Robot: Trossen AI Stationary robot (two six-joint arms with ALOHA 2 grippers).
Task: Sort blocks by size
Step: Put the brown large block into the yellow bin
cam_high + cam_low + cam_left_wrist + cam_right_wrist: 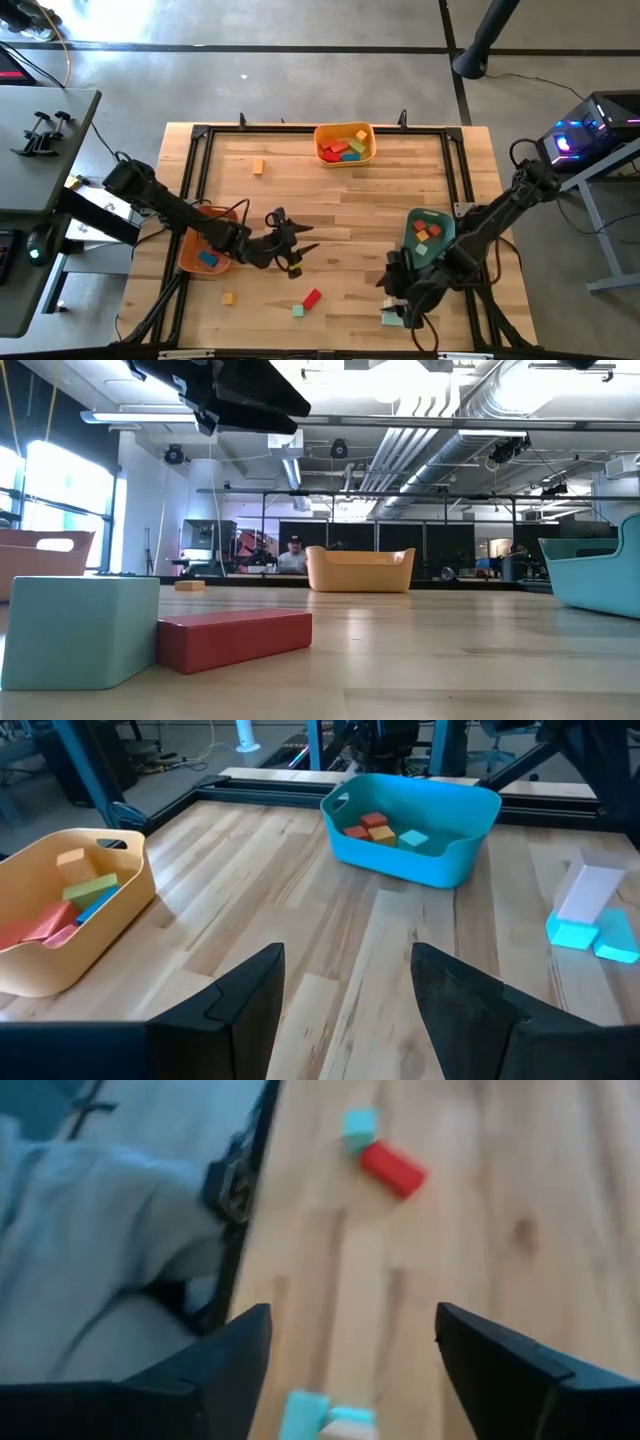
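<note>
My left gripper (300,248) (345,1010) is open and empty above the middle of the table, pointing toward the teal tray (410,830). My right gripper (392,298) (350,1370) is open and empty near the table's near edge. Just in front of its fingers, small teal and pale blocks (325,1418) (392,318) lie on the wood. A red bar (312,298) (393,1167) and a teal cube (298,311) (358,1125) lie together on the table between the arms. A small yellow block (228,298) and an orange block (258,166) lie apart.
A yellow tray (345,143) with several blocks stands at the far edge. An orange tray (205,252) with a blue and a red block sits under my left arm. The teal tray (428,232) holds several small blocks at the right. A black frame (200,135) rims the table.
</note>
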